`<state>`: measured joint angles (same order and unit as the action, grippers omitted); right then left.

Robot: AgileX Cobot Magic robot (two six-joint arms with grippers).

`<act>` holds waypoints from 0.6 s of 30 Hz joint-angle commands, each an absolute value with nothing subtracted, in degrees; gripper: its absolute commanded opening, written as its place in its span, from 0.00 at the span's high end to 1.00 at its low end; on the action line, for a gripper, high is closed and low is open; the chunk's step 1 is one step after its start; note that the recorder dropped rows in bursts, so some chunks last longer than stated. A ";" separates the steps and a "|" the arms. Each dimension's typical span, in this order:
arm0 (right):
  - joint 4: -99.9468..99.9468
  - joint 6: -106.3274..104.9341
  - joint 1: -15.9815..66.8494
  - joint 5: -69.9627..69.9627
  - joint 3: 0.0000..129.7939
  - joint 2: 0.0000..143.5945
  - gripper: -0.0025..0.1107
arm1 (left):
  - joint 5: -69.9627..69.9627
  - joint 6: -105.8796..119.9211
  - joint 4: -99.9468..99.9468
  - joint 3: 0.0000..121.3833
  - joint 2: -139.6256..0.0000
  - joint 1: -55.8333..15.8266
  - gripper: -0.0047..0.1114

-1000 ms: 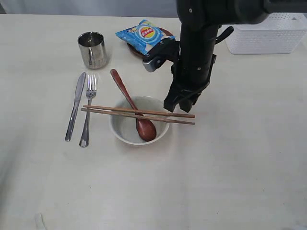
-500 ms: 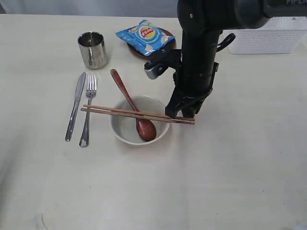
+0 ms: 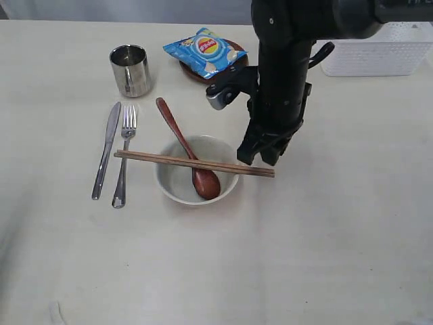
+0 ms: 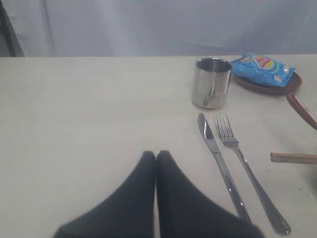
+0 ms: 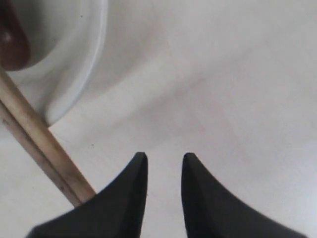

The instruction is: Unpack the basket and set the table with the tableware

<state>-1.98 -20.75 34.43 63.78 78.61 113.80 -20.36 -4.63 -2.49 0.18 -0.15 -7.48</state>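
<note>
Right claw [image 5: 162,156] hangs released and empty, jaws parted, just beside the end of two wooden chopsticks [image 3: 194,163] lying across the white bowl [image 3: 168,180] on the tabletop [image 3: 325,223]. They look light, stiff, likely to roll; best pinched together at that overhanging end.

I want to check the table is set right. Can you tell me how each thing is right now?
cup: upright
bowl: upright, holds spoon's head
spoon: leaning on bowl's rim
chopsticks: lying across the bowl
knife: lying flat
fork: lying flat
chip bag: resting on plate
left gripper: jaws shut
right gripper: jaws apart, empty
</note>
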 commanded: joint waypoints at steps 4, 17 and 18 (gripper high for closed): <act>-11.40 -12.35 33.45 59.81 78.50 108.12 0.76 | -19.75 -4.87 -3.01 0.00 0.00 -7.37 0.96; -12.34 -0.46 25.97 51.82 78.50 99.18 0.76 | -19.75 -4.87 -3.01 0.00 0.00 -7.37 0.96; -12.34 0.31 24.75 50.93 78.50 98.86 0.76 | -19.75 -4.87 -3.01 0.00 0.00 -7.37 0.96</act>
